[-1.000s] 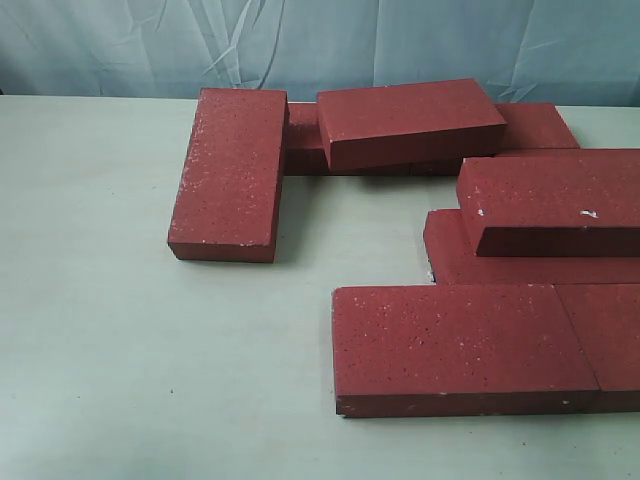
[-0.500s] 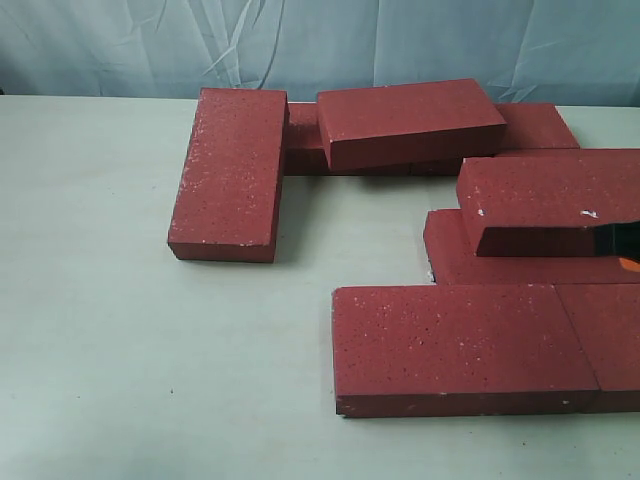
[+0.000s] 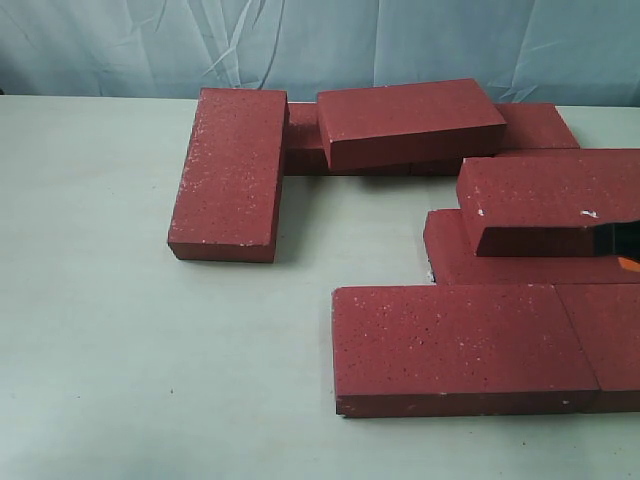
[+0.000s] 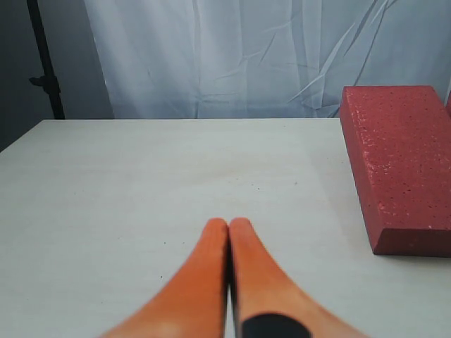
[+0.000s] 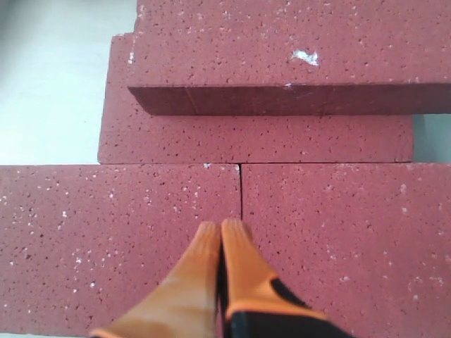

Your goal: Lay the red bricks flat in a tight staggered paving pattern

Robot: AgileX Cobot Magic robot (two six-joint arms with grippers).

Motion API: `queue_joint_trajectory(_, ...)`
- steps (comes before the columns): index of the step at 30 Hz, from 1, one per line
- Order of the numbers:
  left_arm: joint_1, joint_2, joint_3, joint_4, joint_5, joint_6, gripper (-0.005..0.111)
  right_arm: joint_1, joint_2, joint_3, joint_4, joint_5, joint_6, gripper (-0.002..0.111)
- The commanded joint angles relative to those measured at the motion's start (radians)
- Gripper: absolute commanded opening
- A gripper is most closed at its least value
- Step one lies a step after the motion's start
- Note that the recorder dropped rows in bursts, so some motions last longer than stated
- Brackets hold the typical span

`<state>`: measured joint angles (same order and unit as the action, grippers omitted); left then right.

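Several red bricks lie on the pale table (image 3: 100, 320). One brick (image 3: 230, 170) lies flat and alone at the left, also seen in the left wrist view (image 4: 398, 162). Two front bricks (image 3: 460, 345) (image 3: 612, 335) sit end to end. Behind them a brick (image 3: 550, 195) rests on top of another (image 3: 450, 262). At the back, a tilted brick (image 3: 408, 120) lies over flat ones. My right gripper (image 5: 222, 227) is shut and empty, hovering over the seam between the front bricks (image 5: 113, 239) (image 5: 352, 232); it shows at the right edge (image 3: 622, 245). My left gripper (image 4: 229, 224) is shut and empty over bare table.
A wrinkled light-blue cloth (image 3: 320, 40) hangs behind the table. A dark stand (image 4: 44, 63) is at the far side in the left wrist view. Bare table stretches across the left and front (image 3: 150, 400).
My right gripper has come into the exterior view at the right edge beside the stacked brick; over the last half second it has held still. No brick has moved.
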<state>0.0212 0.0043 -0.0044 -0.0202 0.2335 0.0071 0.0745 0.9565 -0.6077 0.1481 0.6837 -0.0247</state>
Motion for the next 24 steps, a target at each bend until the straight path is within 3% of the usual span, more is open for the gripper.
queue_joint_trajectory(1,-0.003,-0.004,0.004,-0.003,-0.024,0.0,0.0,-0.003,0.002,-0.005,0.002,-0.016,-0.003,-0.001)
queue_joint_trajectory(14,-0.003,-0.004,0.004,-0.005,-0.332,0.0,0.0,-0.003,0.017,-0.005,0.048,-0.044,-0.003,-0.001)
queue_joint_trajectory(24,-0.003,-0.004,0.004,-0.005,-0.344,0.0,0.0,-0.003,0.017,-0.005,0.039,-0.051,-0.007,-0.001)
